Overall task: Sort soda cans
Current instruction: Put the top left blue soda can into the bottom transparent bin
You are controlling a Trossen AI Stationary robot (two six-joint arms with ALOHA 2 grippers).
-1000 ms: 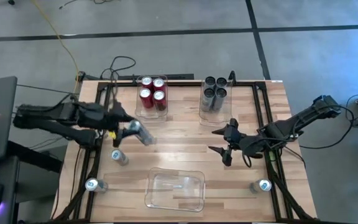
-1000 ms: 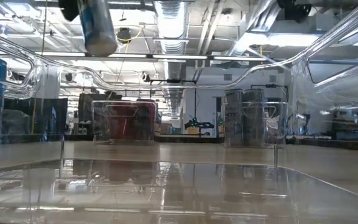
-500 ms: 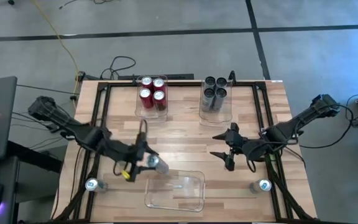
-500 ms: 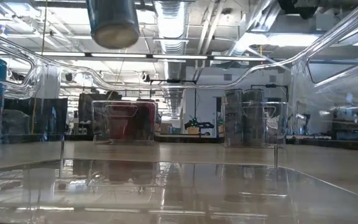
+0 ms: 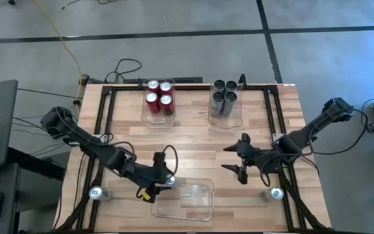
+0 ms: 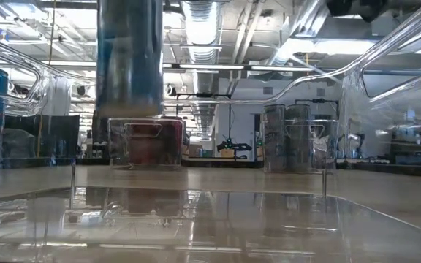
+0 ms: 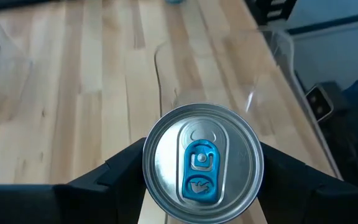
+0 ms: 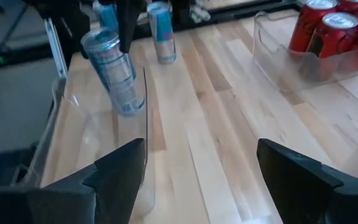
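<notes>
Can [image 7: 202, 163] is hanging upright, pinched in your left tool [image 5: 163, 180], directly above the empty clear bin's [image 5: 203, 207] back-left corner; right tool [image 5: 240, 160] is waiting open, well apart.

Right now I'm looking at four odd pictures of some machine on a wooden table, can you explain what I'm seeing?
It is a robot with two dark arms. One camera looks down from above, one sits at table height, and one rides on each wrist. The left gripper holds a silver-and-blue can over the clear bin at the front. The right gripper is open and holds nothing. At the back, one bin holds four red cans, another four dark grey cans. Two more silver-and-blue cans stand at the front corners.
</notes>
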